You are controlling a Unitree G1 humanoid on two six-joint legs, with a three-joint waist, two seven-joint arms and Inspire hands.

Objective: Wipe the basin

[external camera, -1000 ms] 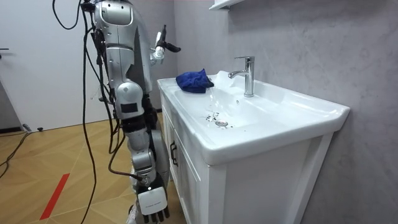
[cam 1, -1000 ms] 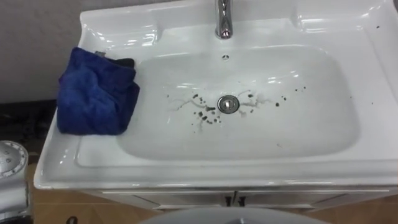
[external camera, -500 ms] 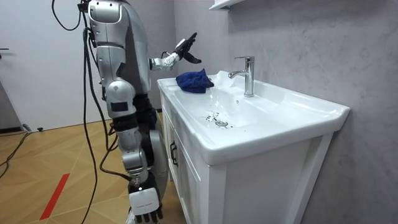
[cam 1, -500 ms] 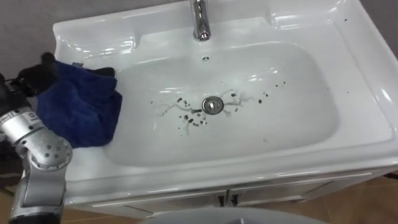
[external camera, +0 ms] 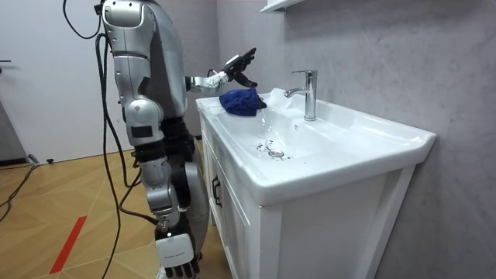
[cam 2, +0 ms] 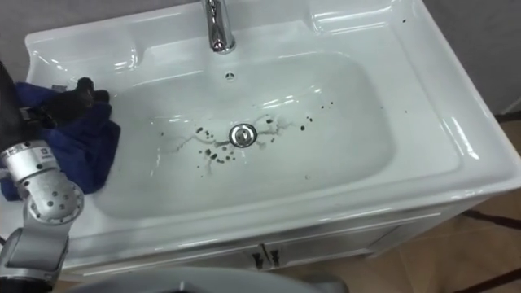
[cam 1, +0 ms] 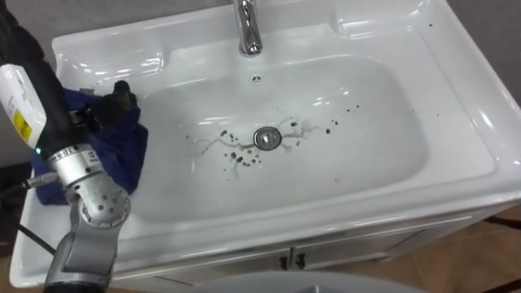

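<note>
A white basin (cam 1: 383, 183) has dark specks and smears around its drain (cam 1: 267, 138), below the chrome faucet (cam 1: 248, 28). A crumpled blue cloth (cam 1: 126, 155) lies on the basin's left ledge, also seen as the cloth (external camera: 242, 101) in the room view. My left hand (cam 1: 114, 101) reaches over the cloth's back edge with straight fingers; the room view shows this hand (external camera: 240, 61) a little above the cloth, holding nothing. My right hand (external camera: 177, 262) hangs relaxed beside my leg. I stand in front of the vanity.
The basin sits on a white cabinet (external camera: 232, 225) against a grey wall. Its rim (cam 1: 456, 73) is wide on the right. Wooden floor (external camera: 70, 201) with a red tape strip lies behind me.
My left arm has swung forward and its hand has come over the blue cloth. The eye view has shifted, so the basin sits further left in the picture. The cloth has not moved.
</note>
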